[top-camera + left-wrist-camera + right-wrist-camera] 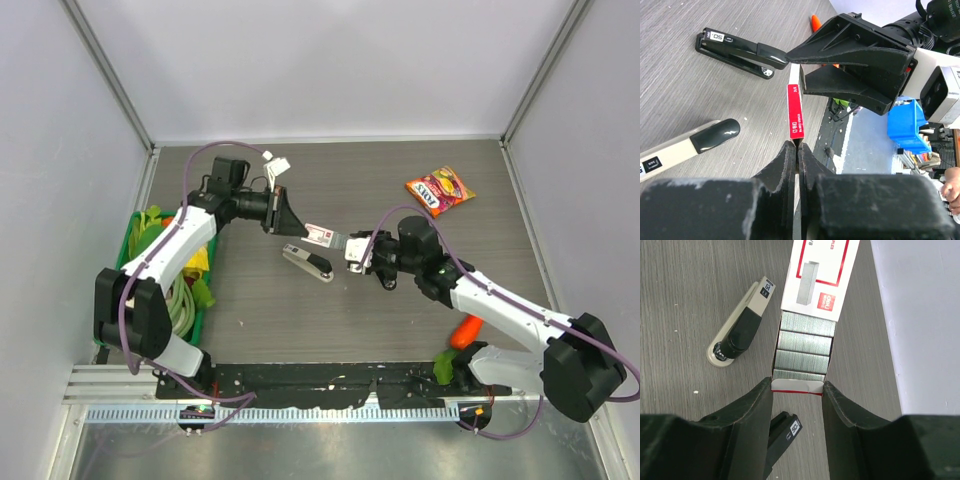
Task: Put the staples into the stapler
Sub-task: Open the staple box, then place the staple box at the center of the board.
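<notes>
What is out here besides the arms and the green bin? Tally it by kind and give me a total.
Staplers: 2, the black stapler and the beige stapler.
Boxes: 1, the staples box.
Packets: 1, the snack packet.
Toys: 1, the orange carrot-like toy.
Total: 5.

top view, centre: box of staples above the table, left gripper clamping its left end, right gripper gripping its right end | snack packet upper right, well apart | bin at left edge | right wrist view: stapler on table upper left of box, second stapler at frame bottom
</notes>
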You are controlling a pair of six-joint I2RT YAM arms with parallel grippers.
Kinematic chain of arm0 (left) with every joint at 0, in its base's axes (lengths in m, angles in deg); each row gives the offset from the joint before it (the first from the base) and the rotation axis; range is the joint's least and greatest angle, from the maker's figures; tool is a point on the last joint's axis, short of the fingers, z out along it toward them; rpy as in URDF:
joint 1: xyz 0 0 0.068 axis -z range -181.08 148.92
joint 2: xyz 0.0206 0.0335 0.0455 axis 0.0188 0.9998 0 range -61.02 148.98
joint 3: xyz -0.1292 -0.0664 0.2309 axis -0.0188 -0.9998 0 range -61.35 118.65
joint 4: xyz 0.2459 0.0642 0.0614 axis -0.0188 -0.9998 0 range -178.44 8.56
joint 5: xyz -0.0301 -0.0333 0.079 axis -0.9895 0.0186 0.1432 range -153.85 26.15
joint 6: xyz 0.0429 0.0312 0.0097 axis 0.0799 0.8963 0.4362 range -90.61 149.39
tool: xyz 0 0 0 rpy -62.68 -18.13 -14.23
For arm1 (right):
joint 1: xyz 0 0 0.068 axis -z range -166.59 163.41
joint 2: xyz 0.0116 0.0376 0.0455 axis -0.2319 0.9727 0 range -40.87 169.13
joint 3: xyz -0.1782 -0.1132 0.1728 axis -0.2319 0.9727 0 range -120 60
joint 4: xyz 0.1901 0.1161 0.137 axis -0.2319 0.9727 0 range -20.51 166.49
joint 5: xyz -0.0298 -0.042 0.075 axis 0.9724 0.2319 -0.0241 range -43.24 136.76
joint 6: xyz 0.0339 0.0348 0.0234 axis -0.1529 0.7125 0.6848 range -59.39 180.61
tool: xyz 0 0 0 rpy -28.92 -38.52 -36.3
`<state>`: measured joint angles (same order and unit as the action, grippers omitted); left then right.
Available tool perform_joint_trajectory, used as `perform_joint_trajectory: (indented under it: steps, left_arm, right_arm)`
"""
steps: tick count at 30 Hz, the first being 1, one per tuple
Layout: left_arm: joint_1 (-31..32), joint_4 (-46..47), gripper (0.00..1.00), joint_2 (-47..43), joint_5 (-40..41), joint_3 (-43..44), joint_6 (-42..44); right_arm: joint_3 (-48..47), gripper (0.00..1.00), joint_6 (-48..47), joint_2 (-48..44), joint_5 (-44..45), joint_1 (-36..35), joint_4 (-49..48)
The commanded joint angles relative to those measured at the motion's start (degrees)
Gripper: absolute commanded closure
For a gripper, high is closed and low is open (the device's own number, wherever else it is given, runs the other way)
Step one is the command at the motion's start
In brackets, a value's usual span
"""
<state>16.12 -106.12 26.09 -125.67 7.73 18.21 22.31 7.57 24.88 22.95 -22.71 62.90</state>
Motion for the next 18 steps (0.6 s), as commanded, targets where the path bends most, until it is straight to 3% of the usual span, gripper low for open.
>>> perform_joint_trajectory:
  steps: [1, 18]
  left_arm:
    - [-1.37, -0.27, 1.0, -2.74, -0.84, 1.67, 1.95]
    - [-5.41, -3.43, 1.0, -2.12, -0.24, 4.84, 2.65]
  right_arm:
    - [0.43, 0.54, 0.48, -1.86, 1.14, 1.05, 0.88]
    - [0.6, 0.55, 1.0, -3.0, -0.18, 5.61, 1.4]
